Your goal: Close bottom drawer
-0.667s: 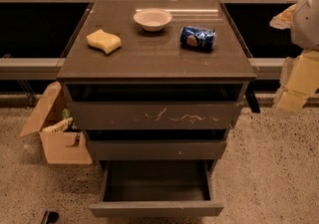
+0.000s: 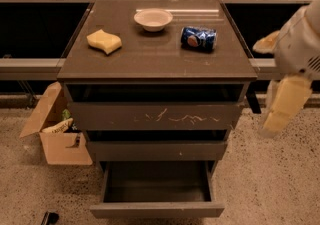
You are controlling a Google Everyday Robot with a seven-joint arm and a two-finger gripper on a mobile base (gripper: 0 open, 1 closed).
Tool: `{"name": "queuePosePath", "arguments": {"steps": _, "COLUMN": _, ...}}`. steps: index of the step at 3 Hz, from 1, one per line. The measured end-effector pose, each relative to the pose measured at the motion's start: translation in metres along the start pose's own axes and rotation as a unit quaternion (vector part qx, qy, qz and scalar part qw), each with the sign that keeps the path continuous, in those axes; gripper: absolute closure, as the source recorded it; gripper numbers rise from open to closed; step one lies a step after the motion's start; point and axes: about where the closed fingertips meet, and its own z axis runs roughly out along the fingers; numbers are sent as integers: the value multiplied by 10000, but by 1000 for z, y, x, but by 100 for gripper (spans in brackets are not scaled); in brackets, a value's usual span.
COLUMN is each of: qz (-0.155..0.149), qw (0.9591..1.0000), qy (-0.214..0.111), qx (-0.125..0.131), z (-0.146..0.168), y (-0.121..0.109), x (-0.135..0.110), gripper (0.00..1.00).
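The bottom drawer (image 2: 157, 210) is the lowest of three dark grey-brown drawers in the cabinet (image 2: 155, 59). It is pulled well out toward me, and its shallow box shows empty behind the plain front. My gripper (image 2: 285, 104) hangs at the right of the cabinet, higher than the cabinet top. It is apart from the cabinet, well above and to the right of the bottom drawer, and holds nothing that I can see.
The middle drawer front (image 2: 157, 150) sits between the other two. On the cabinet top lie a yellow sponge (image 2: 104, 41), a white bowl (image 2: 153, 19) and a blue can on its side (image 2: 198, 38). An open cardboard box (image 2: 57, 136) stands on the floor at the left.
My gripper and arm have shifted slightly down and to the left, toward the cabinet. The bottom drawer stays pulled out as before.
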Motion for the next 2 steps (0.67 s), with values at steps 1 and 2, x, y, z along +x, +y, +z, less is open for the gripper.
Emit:
{"name": "queuePosePath", "arguments": {"steps": 1, "qz": -52, "qw": 9966, "qy": -600, "qx": -557, "z": 65, "y": 32, "x": -3, "gripper": 0}}
{"name": "queuePosePath", "arguments": {"steps": 2, "qz": -7, "qw": 9842, "qy": -1314, "qx": -1189, "z": 140, "y": 83, "x": -18, "gripper": 0}}
